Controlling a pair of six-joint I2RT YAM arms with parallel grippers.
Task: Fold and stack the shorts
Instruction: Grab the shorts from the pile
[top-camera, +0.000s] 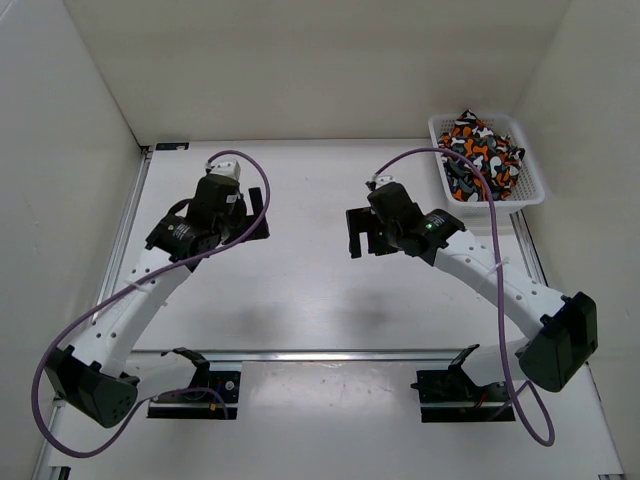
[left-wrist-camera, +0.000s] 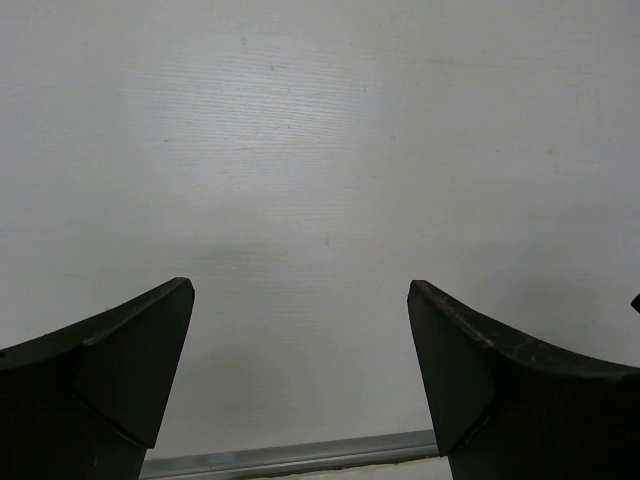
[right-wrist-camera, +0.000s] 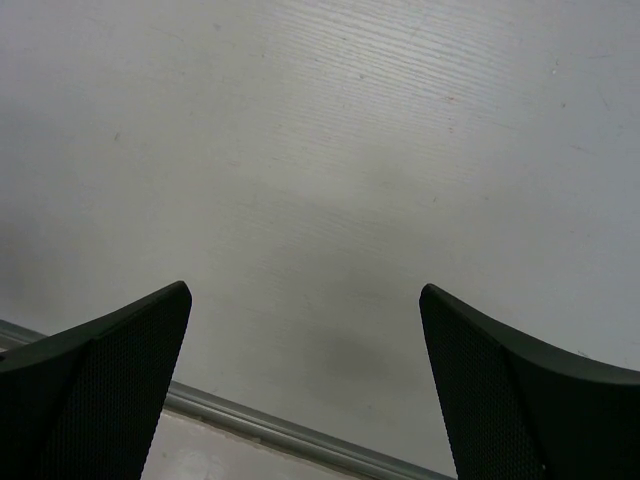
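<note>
I see the left pincer (left-wrist-camera: 300, 290) with its two dark fingers (left-wrist-camera: 110, 380) spread wide apart above the white tabletop (left-wrist-camera: 320, 120). Between them, at the bottom edge, runs a thin metal strip (left-wrist-camera: 300, 458).

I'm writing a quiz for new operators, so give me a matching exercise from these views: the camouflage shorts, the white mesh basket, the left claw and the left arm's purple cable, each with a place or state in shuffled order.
Things:
1. orange, black, grey and white camouflage-print fabric shorts
2. white plastic mesh basket
3. left claw
4. purple cable on the left arm

Places or states:
A. open above the bare white table
B. at the table's far right corner
C. crumpled in a heap inside a container
D. looping beside an arm

Pairs: 1-C; 2-B; 3-A; 4-D
</note>
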